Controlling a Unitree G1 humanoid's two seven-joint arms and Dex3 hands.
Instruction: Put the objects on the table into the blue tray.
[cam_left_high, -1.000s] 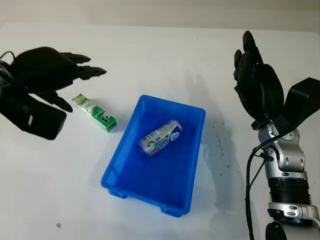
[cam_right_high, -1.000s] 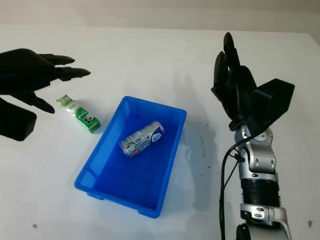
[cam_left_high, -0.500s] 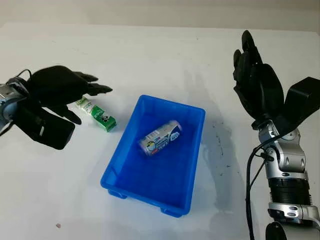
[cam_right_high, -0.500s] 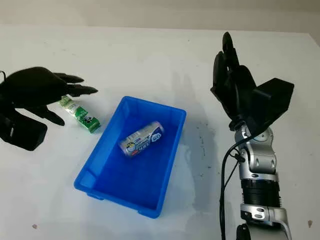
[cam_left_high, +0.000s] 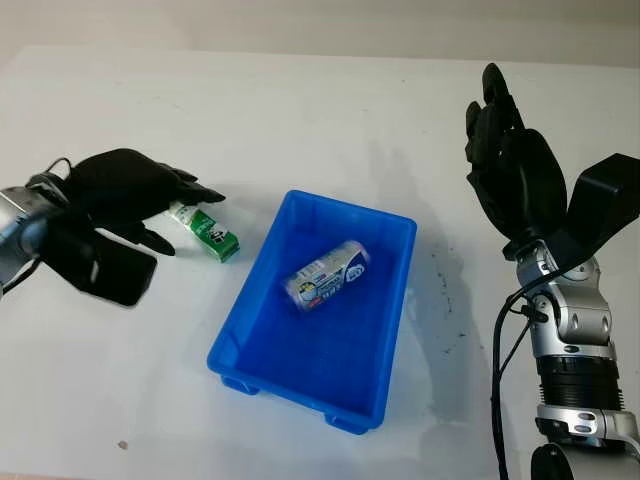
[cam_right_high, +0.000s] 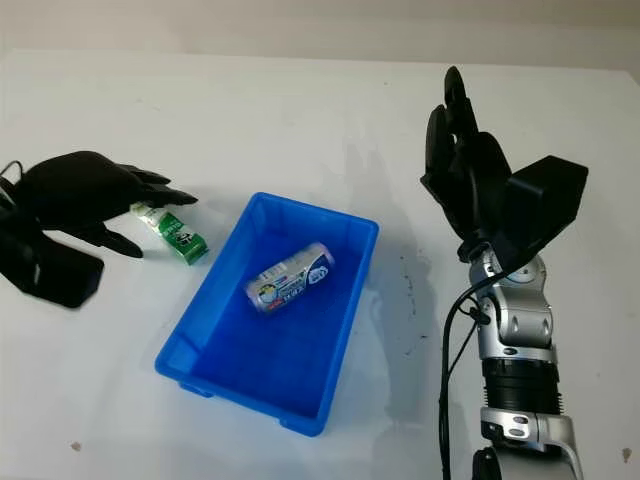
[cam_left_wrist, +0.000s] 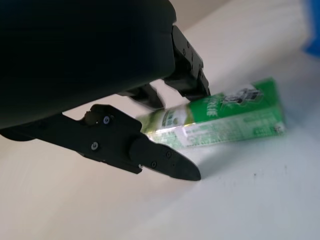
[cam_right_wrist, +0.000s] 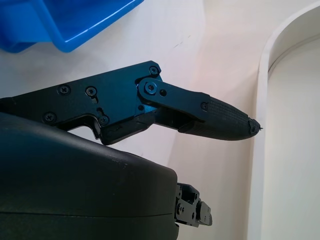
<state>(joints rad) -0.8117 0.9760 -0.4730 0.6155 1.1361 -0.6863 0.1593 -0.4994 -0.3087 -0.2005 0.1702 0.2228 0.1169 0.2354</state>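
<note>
Here our left robot hand (cam_left_high: 125, 190) sits over the green carton (cam_left_high: 212, 231) on the desk (cam_left_high: 300, 110), beside the blue tray (cam_left_high: 395, 340), fingers around it, perhaps not yet gripping. Light, crushable; take its long sides. Right robot hand (cam_left_high: 510, 160) open, raised.

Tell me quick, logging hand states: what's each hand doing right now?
Left hand: open, over the green carton, not yet gripping it.
Right hand: open, raised to the right of the blue tray.

Bright, even light on the white table (cam_left_high: 300, 110); soft shadows fall leftward (left wrist view slightly motion-blurred).
</note>
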